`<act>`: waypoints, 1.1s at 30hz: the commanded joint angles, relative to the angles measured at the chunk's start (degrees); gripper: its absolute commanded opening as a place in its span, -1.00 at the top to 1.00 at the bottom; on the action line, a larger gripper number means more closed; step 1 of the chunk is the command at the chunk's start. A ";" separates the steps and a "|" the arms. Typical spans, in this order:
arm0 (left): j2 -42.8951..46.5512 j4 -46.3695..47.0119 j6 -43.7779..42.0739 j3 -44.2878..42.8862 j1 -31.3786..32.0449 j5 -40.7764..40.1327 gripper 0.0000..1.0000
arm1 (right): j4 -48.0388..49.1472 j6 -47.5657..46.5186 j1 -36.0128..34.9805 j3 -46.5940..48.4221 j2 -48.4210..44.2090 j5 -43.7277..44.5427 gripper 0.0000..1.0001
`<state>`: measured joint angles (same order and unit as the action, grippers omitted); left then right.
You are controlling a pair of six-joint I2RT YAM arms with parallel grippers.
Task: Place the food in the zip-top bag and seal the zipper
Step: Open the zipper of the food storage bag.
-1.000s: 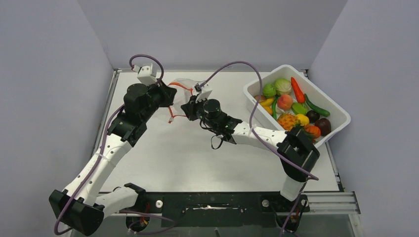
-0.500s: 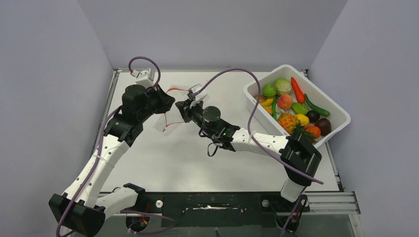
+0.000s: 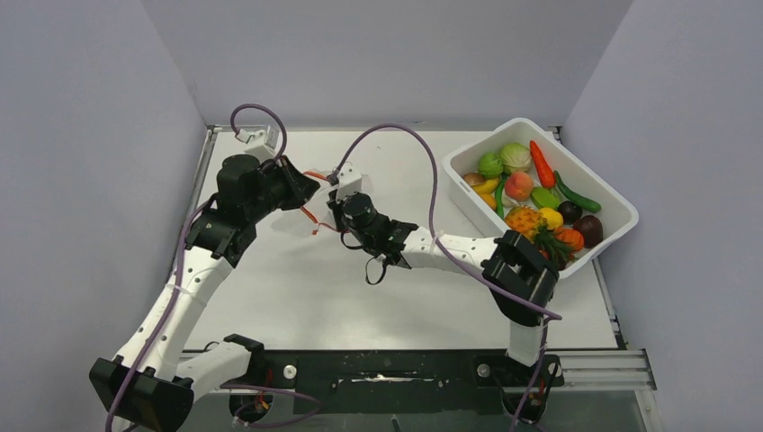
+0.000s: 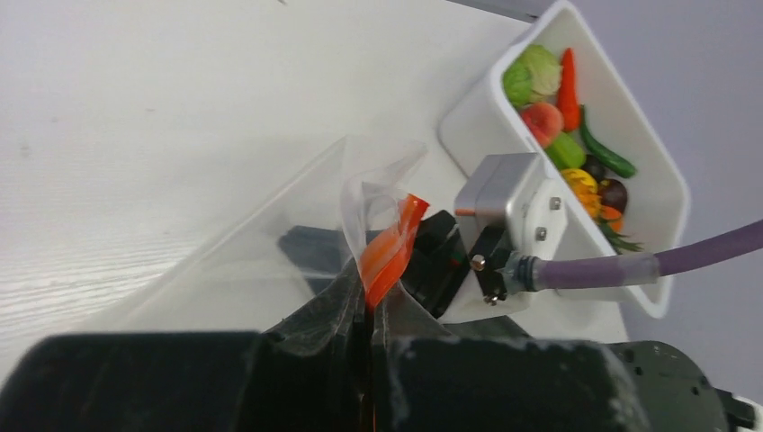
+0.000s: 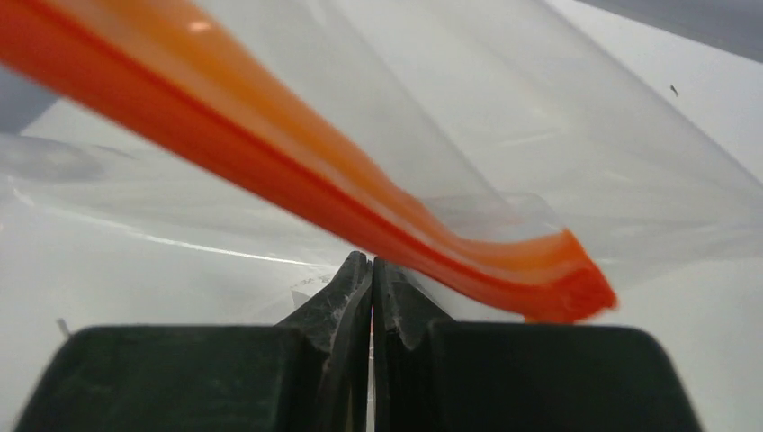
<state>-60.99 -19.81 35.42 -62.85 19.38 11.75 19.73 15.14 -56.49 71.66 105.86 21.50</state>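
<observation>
The clear zip-top bag hangs above the table between my two grippers. Its red-orange zipper curls between them. My left gripper is shut on the zipper strip, which rises from the closed jaws with clear bag film beside it. My right gripper faces it closely. In the right wrist view its jaws are shut on the bag's film, just under the zipper. The food lies in the white tub: a peach, a green ball and a red carrot.
The white tub stands at the back right of the white table and holds several more toy fruits and vegetables. It also shows in the left wrist view. Purple cables arc over both wrists. Grey walls enclose the table.
Both grippers have moved a little nearer with the bag. The right wrist has drawn closer to the left gripper, and the bag is more bunched between them.
</observation>
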 commanded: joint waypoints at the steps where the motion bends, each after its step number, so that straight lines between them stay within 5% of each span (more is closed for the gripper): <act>1: -0.66 -3.05 -12.04 -6.18 -0.57 -14.02 1.00 | -18.73 4.12 0.69 3.59 -2.62 3.75 1.00; 5: -2.53 -0.14 -18.56 -5.39 -0.54 -20.68 1.00 | -25.85 7.87 -0.67 1.22 -4.96 8.15 1.00; 15: -2.82 8.06 -18.09 3.04 -0.39 -19.10 1.00 | -27.91 11.18 -0.63 5.33 -9.63 3.06 0.97; 18: -1.73 10.12 -14.79 5.88 -0.39 -16.54 1.00 | -24.83 15.68 -0.51 6.78 -12.28 -0.84 0.52; 25: -0.46 13.32 -11.69 9.73 -0.38 -15.66 1.00 | -20.28 33.66 -0.12 4.90 -19.09 1.06 -0.05; 33: -0.36 14.80 -11.30 10.88 -0.39 -16.00 1.00 | -19.04 36.35 0.09 1.16 -25.71 -0.15 -0.21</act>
<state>-62.92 -10.22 23.44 -51.44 19.33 -3.88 -2.15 48.53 -56.53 74.19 83.44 20.18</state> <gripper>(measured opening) 0.008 0.590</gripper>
